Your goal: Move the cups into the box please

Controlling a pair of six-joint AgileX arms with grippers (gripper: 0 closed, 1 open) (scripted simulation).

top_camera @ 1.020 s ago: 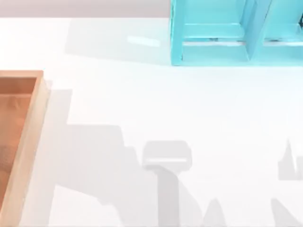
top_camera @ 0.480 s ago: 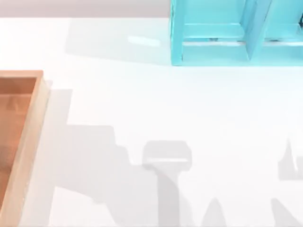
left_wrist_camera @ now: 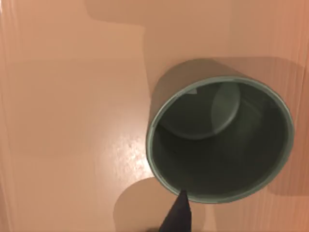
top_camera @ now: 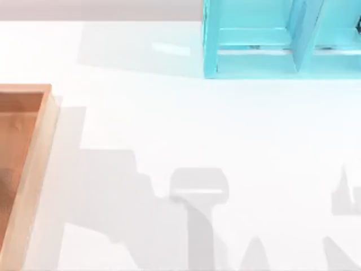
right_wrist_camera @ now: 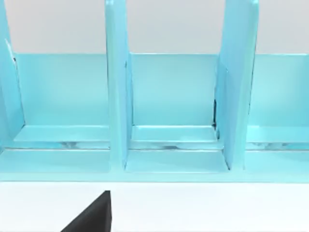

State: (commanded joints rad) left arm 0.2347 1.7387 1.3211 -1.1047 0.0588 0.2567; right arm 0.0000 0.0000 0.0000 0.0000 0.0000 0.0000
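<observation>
Left gripper (left_wrist_camera: 179, 212) hangs over the box (left_wrist_camera: 72, 111), one fingertip at the cup (left_wrist_camera: 219, 140) rim; grip undeterminable.

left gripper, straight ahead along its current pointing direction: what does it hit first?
Probably the cup: the left wrist view looks down into its open mouth, with a dark fingertip at its near rim. The box floor lies beneath. Depth is unclear.
</observation>
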